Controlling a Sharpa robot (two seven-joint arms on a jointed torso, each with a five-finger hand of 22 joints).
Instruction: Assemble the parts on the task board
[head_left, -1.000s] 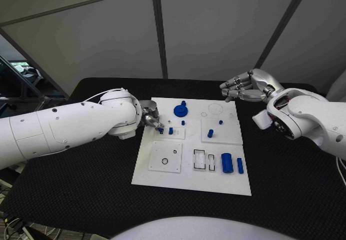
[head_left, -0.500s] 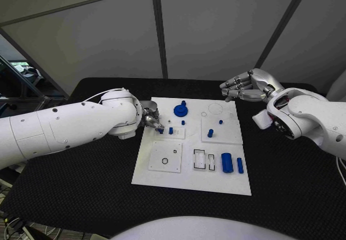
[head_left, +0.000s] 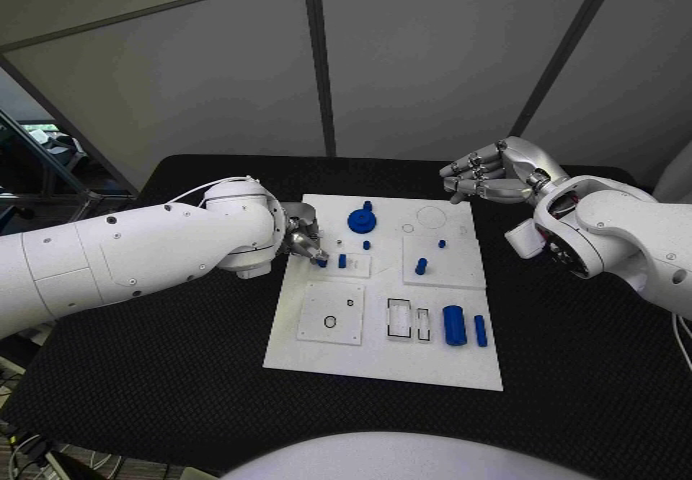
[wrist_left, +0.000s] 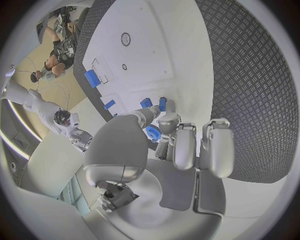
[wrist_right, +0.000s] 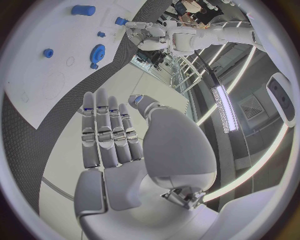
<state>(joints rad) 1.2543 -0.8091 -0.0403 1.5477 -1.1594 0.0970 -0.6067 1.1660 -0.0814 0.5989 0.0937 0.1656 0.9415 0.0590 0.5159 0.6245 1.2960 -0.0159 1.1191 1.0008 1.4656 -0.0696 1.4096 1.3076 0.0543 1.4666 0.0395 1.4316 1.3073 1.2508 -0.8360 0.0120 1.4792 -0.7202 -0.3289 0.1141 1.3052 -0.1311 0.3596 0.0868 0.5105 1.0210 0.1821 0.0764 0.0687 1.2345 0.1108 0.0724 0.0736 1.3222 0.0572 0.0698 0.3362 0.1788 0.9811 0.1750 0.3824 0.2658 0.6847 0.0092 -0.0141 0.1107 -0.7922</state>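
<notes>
— Anything different from a second ago?

— Hardly. The left hand (head_left: 300, 238) sits at the same spot over the left edge of the task board (head_left: 433, 365), toward its far half, and the right hand (head_left: 488, 172) has not shifted either. No blue piece on the board has changed place.

— So what does that say about the job?

— My reading: the left hand is in a slow, fine stage — lining up or seating a piece — not travelling. Assembly looks early, since most pieces lie loose.

— Is it holding something?

— Yes. In the left wrist view its fingers (wrist_left: 185, 145) curl in against the thumb with a small blue part (wrist_left: 153, 133) pinched between them, just above the board near two short pegs (wrist_left: 162, 103). Whether the part touches the board I cannot tell.

— And the other hand?

— Empty, fingers stretched out straight side by side with the thumb apart, hanging beyond the board's far right corner.

— Materials?

— The board is a smooth, matt white plate with raised square insets and thin dark outlines for slots. The parts look like hard blue plastic: a toothed gear (head_left: 362, 218) near the far edge, a stubby round cylinder (head_left: 454, 325) lying near the right edge. The table (head_left: 173, 380) is black with a diamond-tread mat, likely grippy.
</notes>
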